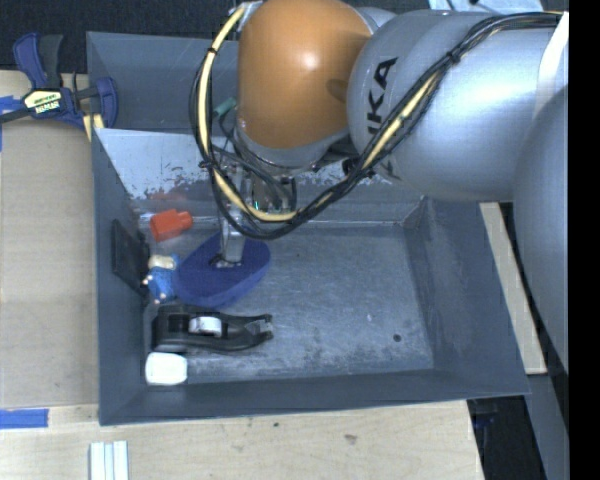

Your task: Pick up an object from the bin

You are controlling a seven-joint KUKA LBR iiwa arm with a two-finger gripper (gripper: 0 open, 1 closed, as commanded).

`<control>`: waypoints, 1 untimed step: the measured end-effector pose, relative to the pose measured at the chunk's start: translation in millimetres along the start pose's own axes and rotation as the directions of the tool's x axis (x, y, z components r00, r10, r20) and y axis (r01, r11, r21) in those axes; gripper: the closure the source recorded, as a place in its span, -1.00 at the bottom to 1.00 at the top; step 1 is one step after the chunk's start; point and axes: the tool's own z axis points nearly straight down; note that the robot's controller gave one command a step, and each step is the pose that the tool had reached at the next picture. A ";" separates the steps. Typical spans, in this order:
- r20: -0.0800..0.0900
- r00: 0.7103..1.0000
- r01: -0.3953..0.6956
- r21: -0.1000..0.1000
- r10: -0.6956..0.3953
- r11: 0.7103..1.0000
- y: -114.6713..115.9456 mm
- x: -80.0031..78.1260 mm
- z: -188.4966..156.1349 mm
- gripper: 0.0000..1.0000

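Blue oval pad [205, 283] lies left of centre in the frame, on the floor of the bin [380, 308], between an orange piece [170, 224] and a black tool [212, 331]. The gripper [230, 256] sits on its upper part; whether it is spread or closed cannot be told. The pad looks light and probably soft, so its thin rim seems the best hold.

One blue disc [208, 280]; one orange block [170, 224]; two black pieces [128, 253] [215, 332]
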 end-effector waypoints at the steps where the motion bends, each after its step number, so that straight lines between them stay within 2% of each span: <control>1: 0.001 0.997 0.079 0.004 -0.079 0.997 -52.1 -30.4 87.8 -1.00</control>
